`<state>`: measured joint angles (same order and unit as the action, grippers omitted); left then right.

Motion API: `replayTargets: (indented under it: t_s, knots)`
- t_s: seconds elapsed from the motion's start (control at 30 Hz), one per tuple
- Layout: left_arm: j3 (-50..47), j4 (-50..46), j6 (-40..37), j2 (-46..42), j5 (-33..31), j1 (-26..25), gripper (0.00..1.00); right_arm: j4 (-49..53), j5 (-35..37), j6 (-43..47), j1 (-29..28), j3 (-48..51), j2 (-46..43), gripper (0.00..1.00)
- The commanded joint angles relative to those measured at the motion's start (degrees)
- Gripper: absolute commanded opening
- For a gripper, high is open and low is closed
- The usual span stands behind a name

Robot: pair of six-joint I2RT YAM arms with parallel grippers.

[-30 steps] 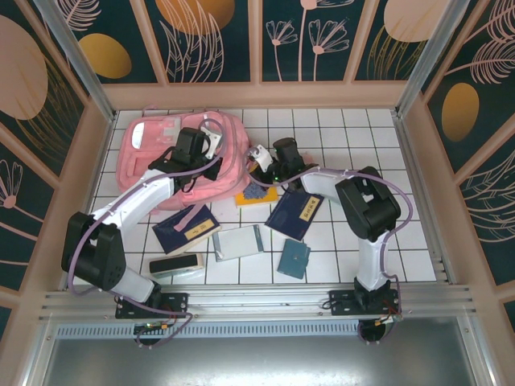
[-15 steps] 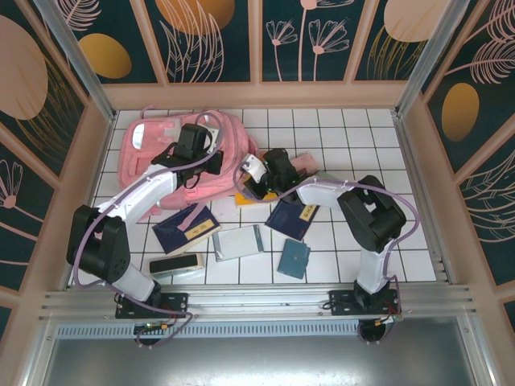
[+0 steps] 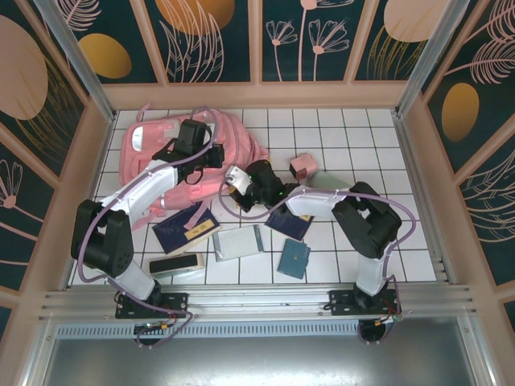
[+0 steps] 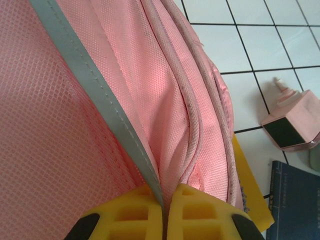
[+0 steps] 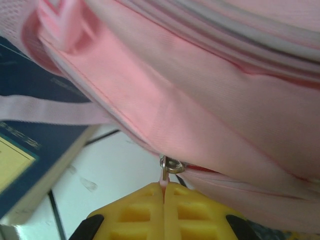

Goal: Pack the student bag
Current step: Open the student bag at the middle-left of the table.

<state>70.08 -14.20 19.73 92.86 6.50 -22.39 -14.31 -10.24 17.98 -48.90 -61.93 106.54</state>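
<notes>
- The student bag lies flat at the far left of the bench. Its long axis runs roughly across the bench, from the left wall toward the centre (which end is its top I cannot tell).
- Left claw is pinched tight on the bag's pale stripe and the fabric beside it.
- Right claw is closed on a zip pull at the bag's near-right edge.

Pink student bag, pale-grey stripe

readable text: none | navy book yellow label: marks too small to read
</notes>
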Motion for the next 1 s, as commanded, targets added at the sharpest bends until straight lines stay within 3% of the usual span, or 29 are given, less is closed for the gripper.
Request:
replayTargets:
  t_s: [0.0, 0.27, 0.4, 0.53, 0.63, 0.67, 0.73, 0.83, 0.97]
  knots:
    - [1.99, 8.56, 4.04, -0.79, 3.56, 0.23, 0.0, -6.79, -1.03, -3.56, -3.55, -1.11, 0.69, 0.0]
    - [1.49, 11.13, 4.97, -1.32, 6.45, 0.2, 0.0, -15.69, -0.18, -8.99, -7.8, -4.52, 6.64, 0.0]
    - [1.22, 10.55, 3.21, -2.36, 5.67, 0.29, 0.0, -22.36, 3.56, -9.46, -8.25, 0.28, 3.28, 0.0]
    - [0.43, 10.5, 0.17, -4.36, 5.44, 0.31, 0.0, -31.92, 10.48, -7.97, -7.6, 11.27, -5.51, 0.12]
    - [0.06, 10.51, -1.88, -5.34, 6.51, 0.33, 0.0, -36.09, 10.92, -9.28, -5.7, 17.29, -11.55, 0.24]
    - [0.01, 10.5, -2.5, -5.63, 6.83, 0.29, 0.0, -35.91, 10.93, -10.42, -4.79, 18.24, -13.16, 0.23]
    - [-0.21, 10.81, -3.77, -6.36, 8.46, 0.31, 0.0, -33.65, 8.6, -12.86, -1.7, 19.13, -15.62, 0.01]
    - [-0.39, 10.99, -4.68, -7.44, 9.62, 0.33, 0.0, -32.39, 2.3, -15.03, 2.84, 20.93, -18.13, 0.0]
    - [-0.73, 11.03, -5.86, -8.79, 10.97, 0.31, 0.0, -29.61, 5.17, -15.5, 5.42, 20.82, -18.27, 0.0]
